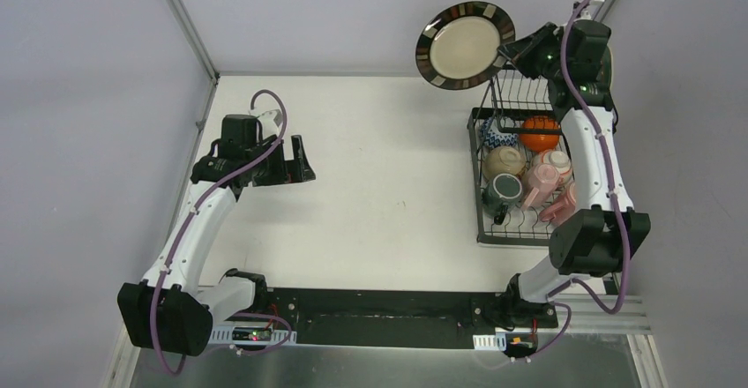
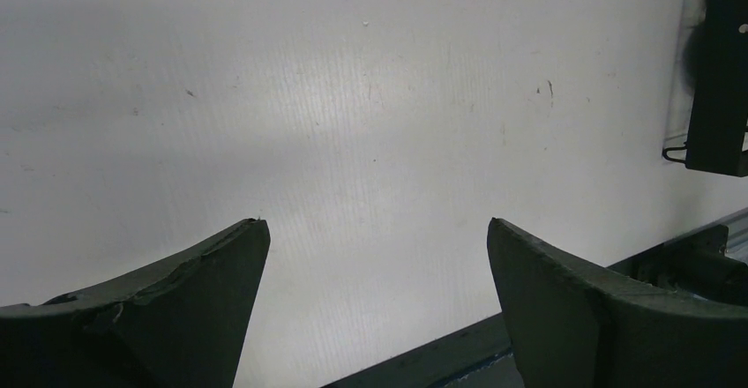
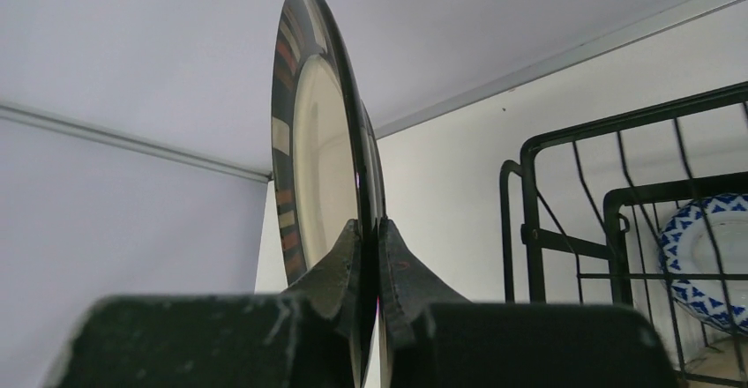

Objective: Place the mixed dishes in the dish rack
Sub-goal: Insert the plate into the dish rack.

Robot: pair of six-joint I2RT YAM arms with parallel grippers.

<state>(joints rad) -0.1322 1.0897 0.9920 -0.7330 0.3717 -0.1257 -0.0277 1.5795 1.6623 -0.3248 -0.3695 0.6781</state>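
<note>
– Gripping what, the right gripper (image 3: 370, 226)?
– It pinches the dark-rimmed beige plate (image 1: 465, 44) by its rim, raised at eleven o'clock from the dish rack (image 1: 479, 185), which holds an orange bowl (image 1: 540, 132) and pink cups (image 1: 541, 182). The left gripper (image 2: 377, 229) gapes wide.

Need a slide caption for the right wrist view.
Right gripper pinches the rim of the dark-rimmed beige plate, held on edge beside the black wire dish rack.

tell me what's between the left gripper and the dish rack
Nothing: only bare white table runs from the open left gripper to the dish rack, as the top view shows.
</note>
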